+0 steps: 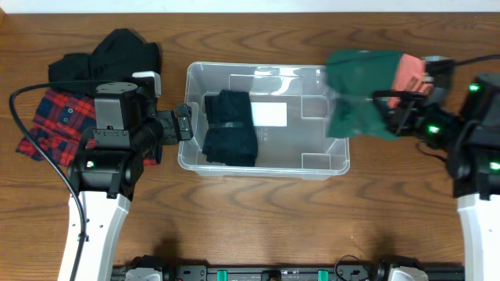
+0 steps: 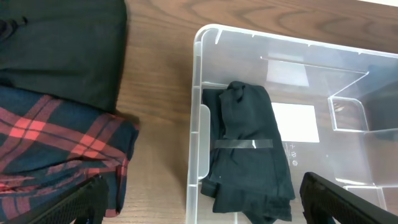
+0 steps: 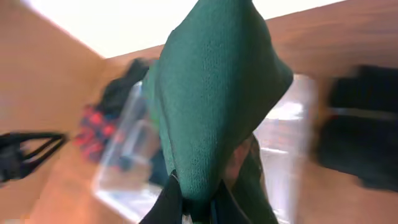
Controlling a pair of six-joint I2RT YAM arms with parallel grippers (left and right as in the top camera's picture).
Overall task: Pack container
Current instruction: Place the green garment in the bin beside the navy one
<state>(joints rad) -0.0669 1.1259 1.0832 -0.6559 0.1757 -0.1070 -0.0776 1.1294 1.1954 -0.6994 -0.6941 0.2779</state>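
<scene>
A green knit cloth [image 3: 211, 93] is pinched by the right gripper [image 3: 194, 202] above the right end of the clear, round-cornered plastic container [image 1: 312, 165] at mid-table. The left gripper [image 1: 184, 122] is seen with fingers spread.

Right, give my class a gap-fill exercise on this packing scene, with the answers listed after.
1. The cloth held by the right gripper is ____ in colour.
2. The container holds ____ folded dark garment.
3. The left gripper has its jaws ____.
Missing words: green; one; open.
</scene>
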